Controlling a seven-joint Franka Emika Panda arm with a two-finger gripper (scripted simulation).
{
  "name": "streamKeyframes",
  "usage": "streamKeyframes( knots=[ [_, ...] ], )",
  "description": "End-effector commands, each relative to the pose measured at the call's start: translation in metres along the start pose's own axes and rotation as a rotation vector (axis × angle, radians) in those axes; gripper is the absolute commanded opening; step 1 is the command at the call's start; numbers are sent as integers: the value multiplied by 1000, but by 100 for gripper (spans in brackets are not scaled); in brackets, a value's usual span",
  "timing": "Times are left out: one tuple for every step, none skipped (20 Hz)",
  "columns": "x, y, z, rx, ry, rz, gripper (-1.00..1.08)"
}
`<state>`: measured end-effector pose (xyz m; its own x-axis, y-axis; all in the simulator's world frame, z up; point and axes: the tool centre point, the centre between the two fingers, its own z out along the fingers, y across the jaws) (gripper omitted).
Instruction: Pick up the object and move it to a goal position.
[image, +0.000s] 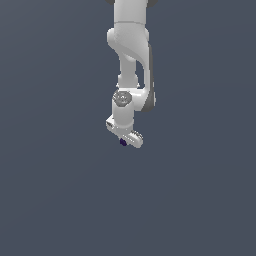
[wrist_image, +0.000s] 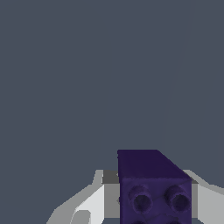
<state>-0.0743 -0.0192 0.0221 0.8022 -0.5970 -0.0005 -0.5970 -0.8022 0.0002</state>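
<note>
The object is a small dark purple block with round studs on one face. In the wrist view it (wrist_image: 153, 183) fills the space between my two white fingers (wrist_image: 94, 199), which press on its sides. In the exterior view only a sliver of it (image: 123, 142) shows under the white gripper (image: 125, 141), which hangs from the arm in the middle of the picture. The gripper is shut on the block. Whether the block rests on the grey surface or is lifted off it cannot be told.
A plain dark grey surface (image: 60, 200) fills both views. No other objects, edges or markers show.
</note>
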Motion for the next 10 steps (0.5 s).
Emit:
streamKeyframes(
  knots=[
    [0,0,0,0,0,0,-100],
    [0,0,0,0,0,0,-100],
    [0,0,0,0,0,0,-100],
    [0,0,0,0,0,0,-100],
    [0,0,0,0,0,0,-100],
    [0,0,0,0,0,0,-100],
    [0,0,0,0,0,0,-100],
    [0,0,0,0,0,0,-100],
    [0,-1,0,0,0,0,-100],
    [1,-2,-1,0,0,0,-100]
  ],
)
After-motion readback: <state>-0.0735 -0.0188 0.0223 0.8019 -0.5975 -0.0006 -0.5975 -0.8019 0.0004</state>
